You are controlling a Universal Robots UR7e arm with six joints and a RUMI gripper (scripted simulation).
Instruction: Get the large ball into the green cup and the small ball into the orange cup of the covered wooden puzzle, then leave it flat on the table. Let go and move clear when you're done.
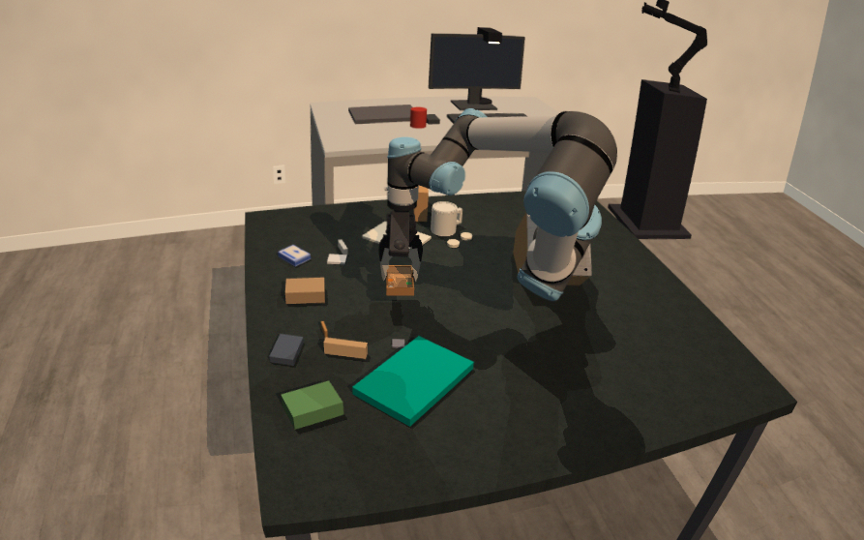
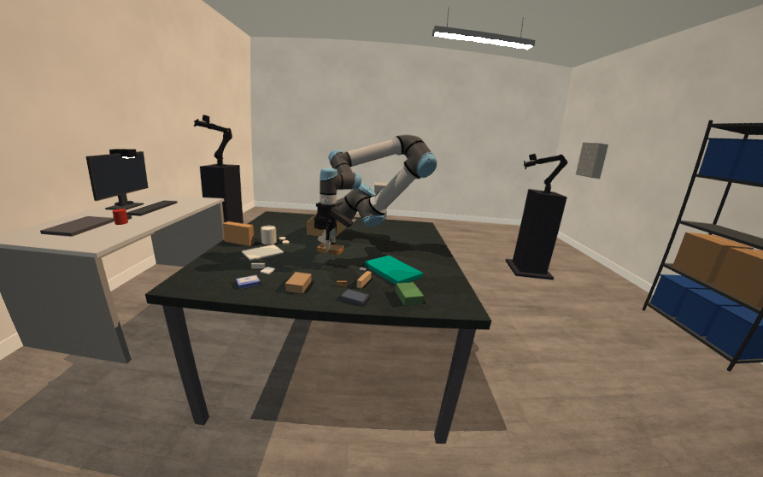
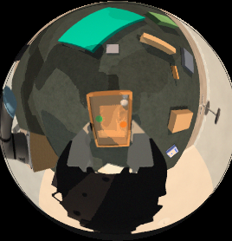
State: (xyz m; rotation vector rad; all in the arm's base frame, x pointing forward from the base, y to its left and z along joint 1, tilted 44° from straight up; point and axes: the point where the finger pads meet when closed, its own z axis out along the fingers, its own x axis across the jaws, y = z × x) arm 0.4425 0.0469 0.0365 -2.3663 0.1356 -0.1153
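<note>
Wooden puzzle (image 3: 110, 118) gripped at near end between gripper (image 3: 109, 153) fingers, above dark table (image 1: 622, 348). Pale ball (image 3: 124, 102) in far right corner; green cup (image 3: 99, 119) left, orange cup (image 3: 123, 124) right.

The arm (image 1: 521, 134) is bent into a high arch — the base is planted on the table (image 1: 622, 348), the light upper link is carried level above it, and the wrist (image 1: 402, 175) is turned straight down. The gripper (image 1: 400, 263) is pointed vertically at the table, well to one side of the base. Its two grey fingers are set about half apart — one along each side of the wooden puzzle (image 3: 110, 118), and the puzzle is gripped between them. In the wrist view the fingers are seen at the puzzle's near end, against its edges.
</note>
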